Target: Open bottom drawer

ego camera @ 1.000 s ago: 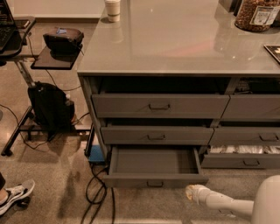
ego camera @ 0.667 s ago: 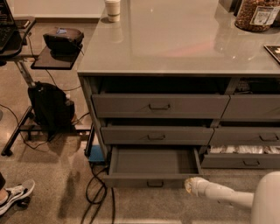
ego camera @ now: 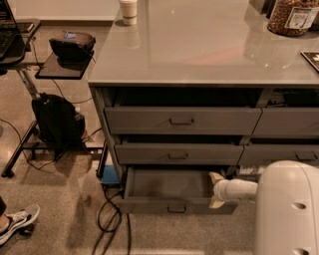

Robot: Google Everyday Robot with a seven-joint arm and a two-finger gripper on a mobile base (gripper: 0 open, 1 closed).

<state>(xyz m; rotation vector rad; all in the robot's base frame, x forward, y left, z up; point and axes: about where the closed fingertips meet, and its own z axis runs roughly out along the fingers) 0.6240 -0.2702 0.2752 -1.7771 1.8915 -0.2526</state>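
Camera view: the spread pincer (ego camera: 216,190) has risen to the right end of the open bottom drawer (ego camera: 164,182).

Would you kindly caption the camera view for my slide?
Bottom drawer stands open; the end effector is at its right front corner.

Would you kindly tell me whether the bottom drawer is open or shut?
Open: the bottom drawer is pulled out, its empty grey inside showing. The claw sits at its right front corner.

The grey bench (ego camera: 199,55) carries a white cup (ego camera: 128,10) back left and a jar (ego camera: 294,17) back right. The gripper (ego camera: 216,190), fingers apart, is at the right end of the bottom drawer (ego camera: 164,184).
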